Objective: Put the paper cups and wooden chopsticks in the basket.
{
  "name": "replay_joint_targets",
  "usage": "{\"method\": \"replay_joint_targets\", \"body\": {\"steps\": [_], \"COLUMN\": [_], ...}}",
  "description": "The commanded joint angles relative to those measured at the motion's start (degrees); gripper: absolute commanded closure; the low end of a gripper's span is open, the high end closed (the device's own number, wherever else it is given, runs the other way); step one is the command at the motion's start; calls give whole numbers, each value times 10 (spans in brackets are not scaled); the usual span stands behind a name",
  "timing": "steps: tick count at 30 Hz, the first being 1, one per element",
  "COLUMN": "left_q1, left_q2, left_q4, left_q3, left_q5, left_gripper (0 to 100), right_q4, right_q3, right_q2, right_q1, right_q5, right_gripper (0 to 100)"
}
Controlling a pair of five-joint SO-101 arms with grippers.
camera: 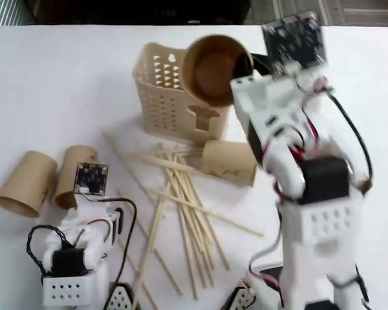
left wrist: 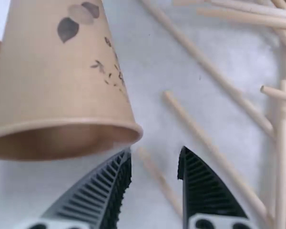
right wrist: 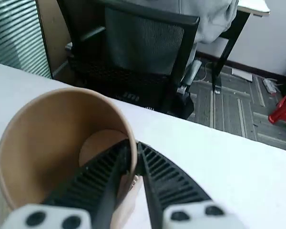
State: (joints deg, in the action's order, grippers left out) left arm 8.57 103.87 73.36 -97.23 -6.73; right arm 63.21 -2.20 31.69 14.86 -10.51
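The raised cup [camera: 210,68], like the other three, is made of thin paper. It is light and easily crushed, so a hold is best taken on the stiffer rolled rim, with one finger inside and one outside. This hold is seen at the right gripper [right wrist: 133,151], whose fingers are clamped on the rim. The cup is held tilted over the basket [camera: 165,97] and is not yet released. The wooden chopsticks [camera: 184,213] are judged stiff, slender and smooth, and likely to roll or slip. A hold across the stick near mid-length is advised.

Four cups are counted:
- the raised cup
- a second cup [camera: 229,161], lying just beside the basket
- a third cup [camera: 26,184] and a fourth cup [camera: 74,171], lying on the surface [camera: 52,84] near the left arm

The chopsticks lie in a loose crossed pile between the arms. More than ten are present, but an exact count cannot be made. One basket is present.

The fingers of the left gripper [left wrist: 155,162] are apart, low beside the mouth of the fourth cup, and a chopstick lies below the gap.
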Motion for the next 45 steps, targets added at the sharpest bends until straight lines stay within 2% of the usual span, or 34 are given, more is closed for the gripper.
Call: {"method": "replay_joint_targets", "body": {"steps": [1, 16, 22, 24, 30, 34, 40, 45], "left_q1": [1, 1, 1, 1, 1, 1, 1, 1], "left_q2": [3, 3, 3, 3, 3, 3, 3, 3], "left_q4": [3, 3, 3, 3, 3, 3, 3, 3], "left_q3": [3, 3, 3, 3, 3, 3, 3, 3], "left_q5": [5, 5, 5, 5, 5, 5, 5, 5], "left_gripper": [826, 826, 826, 826, 826, 826, 826, 826], "right_q4": [-25, -29, -95, -112, -115, -109, 21, 153], "right_q3": [-25, -25, -25, -25, -25, -25, -24, -21], "right_q2": [-48, -135, -154, -166, -183, -166, -73, -31], "right_q1": [3, -6, -22, -26, -22, -23, -45, -102], "right_q5": [5, 5, 5, 5, 5, 5, 1, 0], "right_gripper": [979, 977, 976, 943, 724, 716, 716, 716]}}
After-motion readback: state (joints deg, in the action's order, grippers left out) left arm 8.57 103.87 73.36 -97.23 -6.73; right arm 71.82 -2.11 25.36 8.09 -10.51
